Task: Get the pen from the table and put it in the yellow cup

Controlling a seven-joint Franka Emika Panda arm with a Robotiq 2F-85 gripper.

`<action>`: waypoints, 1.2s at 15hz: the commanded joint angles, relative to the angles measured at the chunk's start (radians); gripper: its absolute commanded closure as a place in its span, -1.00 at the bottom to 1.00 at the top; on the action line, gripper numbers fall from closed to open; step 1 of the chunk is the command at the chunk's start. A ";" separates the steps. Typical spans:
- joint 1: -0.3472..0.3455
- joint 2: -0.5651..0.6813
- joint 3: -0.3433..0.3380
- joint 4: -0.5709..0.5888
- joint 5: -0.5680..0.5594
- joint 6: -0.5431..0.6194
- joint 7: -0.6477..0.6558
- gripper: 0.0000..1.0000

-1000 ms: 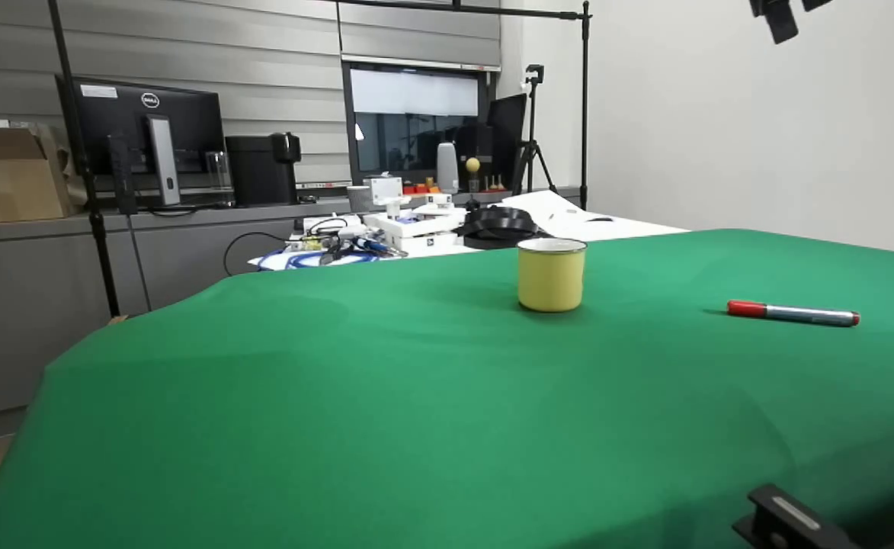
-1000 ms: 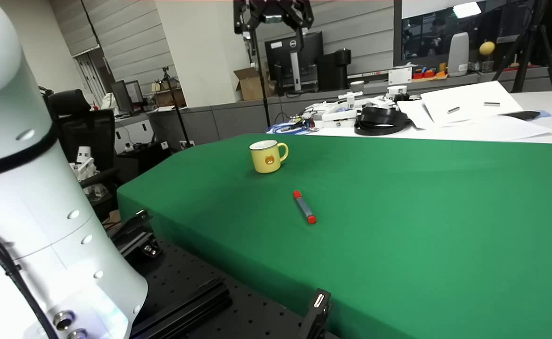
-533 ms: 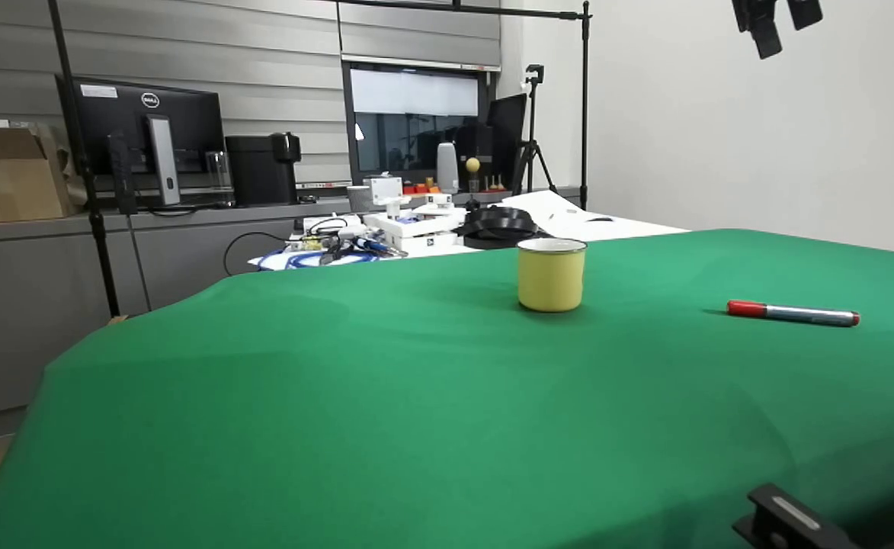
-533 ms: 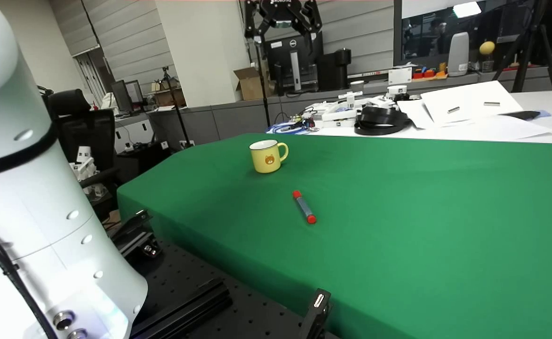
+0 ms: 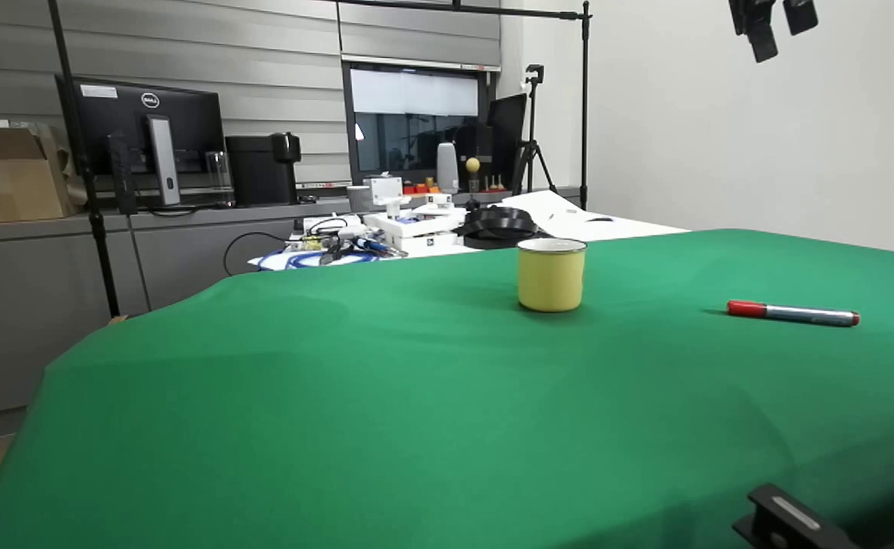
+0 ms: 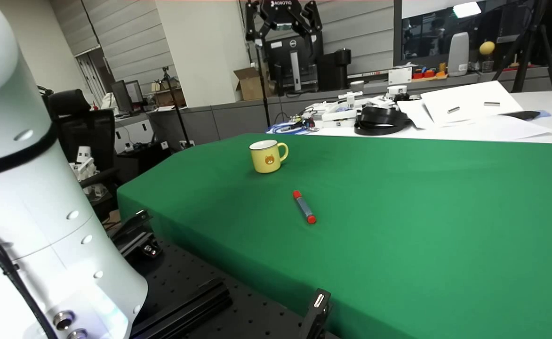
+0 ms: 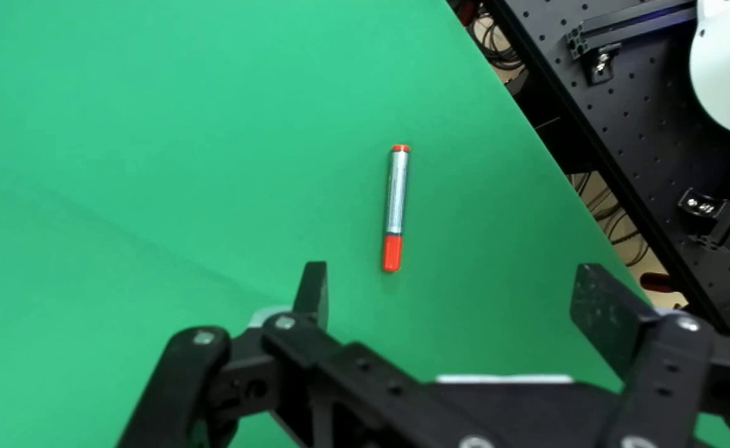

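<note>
Green and plain, the counter (image 6: 421, 212) carries both things the task needs. The pen (image 6: 304, 207) lies flat just below the centre of the frame in an exterior view, one red end pointing roughly toward the yellow cup (image 6: 265, 160), which stands upright higher up and to the left. Neither has moved; what has changed over the last second is the gripper (image 7: 452, 283), now slightly lower at the top of the frame in both exterior views, though nearly steady across the latest half second. I take that as an early approach, pausing to line up (a guess, of course). The jaws stand wide apart, holding nothing, well above the counter. In the wrist view the pen runs nearly vertical around the centre, left of the gap's midline, so closing would seemingly cross it squarely; a small sideways correction, then a descent, is probably what the grasp calls for, with the yellow cup a later concern
</note>
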 commanded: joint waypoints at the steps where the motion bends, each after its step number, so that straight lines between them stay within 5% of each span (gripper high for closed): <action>1: -0.009 -0.065 0.006 -0.148 0.021 0.197 0.035 -1.00; 6: -0.013 -0.155 -0.001 -0.410 0.043 0.561 0.079 -1.00; 9: -0.023 -0.174 -0.021 -0.514 0.041 0.685 0.069 -1.00; 18: -0.022 -0.114 -0.022 -0.482 0.030 0.685 0.042 -1.00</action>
